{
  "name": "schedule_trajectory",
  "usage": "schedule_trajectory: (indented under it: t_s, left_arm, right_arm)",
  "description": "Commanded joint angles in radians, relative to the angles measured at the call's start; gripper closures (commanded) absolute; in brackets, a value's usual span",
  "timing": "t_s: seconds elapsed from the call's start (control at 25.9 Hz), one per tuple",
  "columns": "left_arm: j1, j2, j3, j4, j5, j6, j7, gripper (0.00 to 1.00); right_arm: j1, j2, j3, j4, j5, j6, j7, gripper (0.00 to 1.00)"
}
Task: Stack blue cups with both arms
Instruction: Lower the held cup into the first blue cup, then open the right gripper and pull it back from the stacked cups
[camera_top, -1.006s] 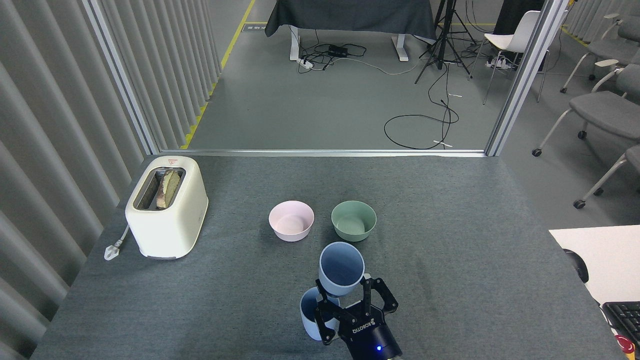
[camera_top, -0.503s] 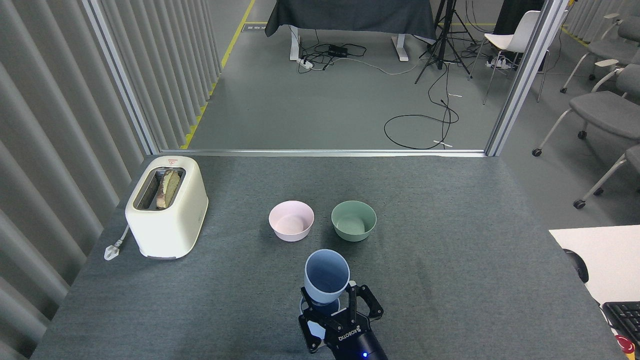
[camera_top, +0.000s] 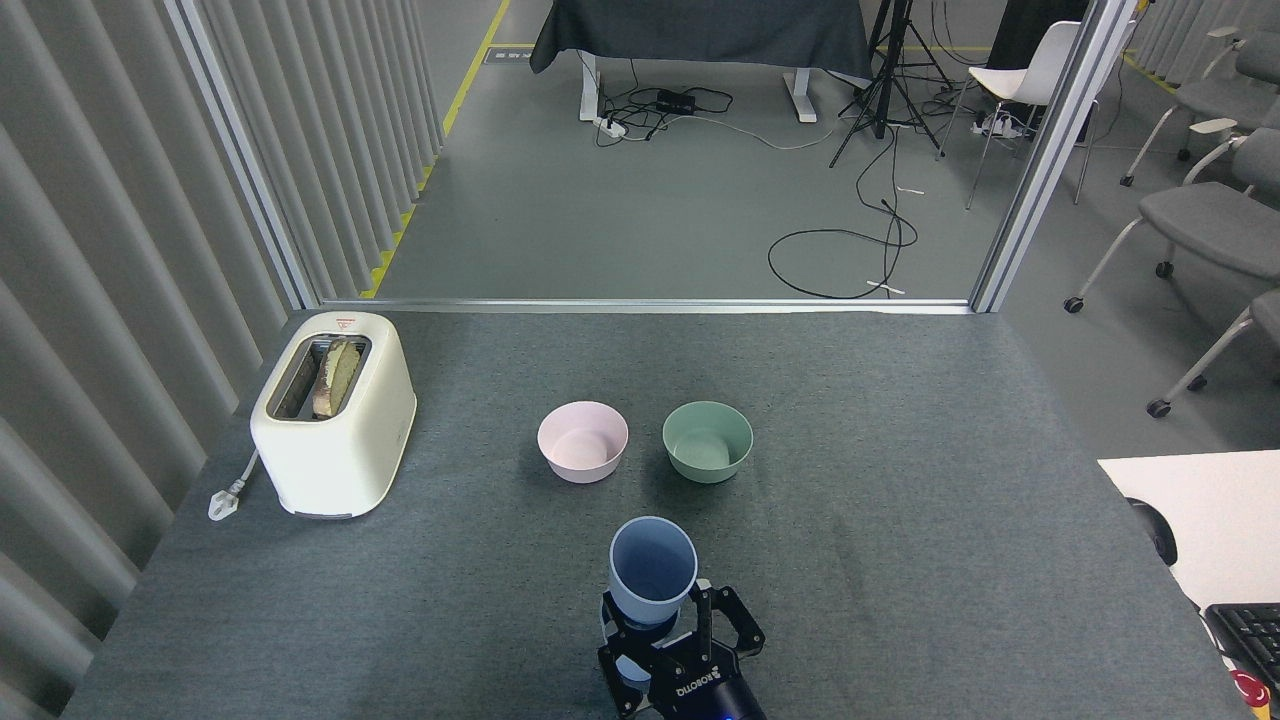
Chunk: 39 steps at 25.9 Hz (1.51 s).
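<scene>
Grey felt worktop (camera_top: 900, 520), nesting step in hand.
Nearest, right gripper (camera_top: 668, 648) with jaws clamped on upper blue cup (camera_top: 652, 570), directly over lower blue cup (camera_top: 632, 668), mostly hidden. Best kept upright and centred, lowered slowly, released only once seated. Beyond: pink bowl (camera_top: 583, 441), green bowl (camera_top: 707, 441), toaster (camera_top: 333, 411). Left gripper unseen.

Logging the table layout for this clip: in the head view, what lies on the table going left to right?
Plug → toaster → pink bowl → held blue cup → green bowl. The second blue cup sits under the held one, and the hand overlaps both, so they get no separate place.
</scene>
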Motion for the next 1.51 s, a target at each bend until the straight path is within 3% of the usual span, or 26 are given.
schedule_trajectory:
  t_s: [0.0,0.12,0.23,0.58,0.81,0.93,1.12,1.2,1.31,1.47]
  left_arm:
    - [0.001,0.0,0.001,0.0,0.0,0.002,0.0,0.0]
    - [0.001,0.0,0.001,0.0,0.0,0.0,0.0,0.0]
    - [-0.001,0.001,0.001,0.0,0.0,0.0,0.0,0.0]
    - [-0.001,0.001,0.002,0.0,0.0,0.002,0.0,0.0]
    - [0.002,0.001,0.002,0.0,0.0,0.002,0.0,0.0]
    - [0.004,0.001,0.002,0.0,0.0,0.003,0.0,0.0]
    - [0.007,0.001,0.017,-0.002,0.0,0.0,0.0,0.0]
    - [0.007,0.003,0.017,-0.002,0.0,-0.006,0.0,0.0]
    - [-0.002,0.0,0.017,-0.002,0.0,-0.008,0.0,0.0]
    - [-0.01,-0.002,0.017,-0.003,0.002,-0.008,-0.003,0.0]
  right_arm:
    - [0.001,0.0,0.0,0.007,0.0,-0.001,-0.001,0.35]
    - [0.005,0.003,0.0,0.007,-0.003,-0.002,0.001,0.29]
    - [0.006,0.007,0.0,0.007,-0.009,-0.001,0.002,0.02]
    - [0.008,0.027,0.008,-0.018,-0.011,-0.005,-0.006,0.0]
    - [0.009,0.028,-0.003,-0.128,-0.018,-0.005,-0.136,0.0]
    - [-0.002,0.027,-0.017,-0.188,-0.047,-0.004,-0.141,0.0]
    - [-0.002,-0.001,-0.201,-0.213,-0.109,-0.007,-0.093,0.0]
    - [0.023,-0.05,-0.268,-0.211,-0.135,-0.036,-0.07,0.0]
    - [0.136,-0.136,-0.33,-0.207,-0.179,-0.105,-0.073,0.0]
    - [0.276,-0.158,-0.389,-0.202,-0.224,-0.165,-0.078,0.0]
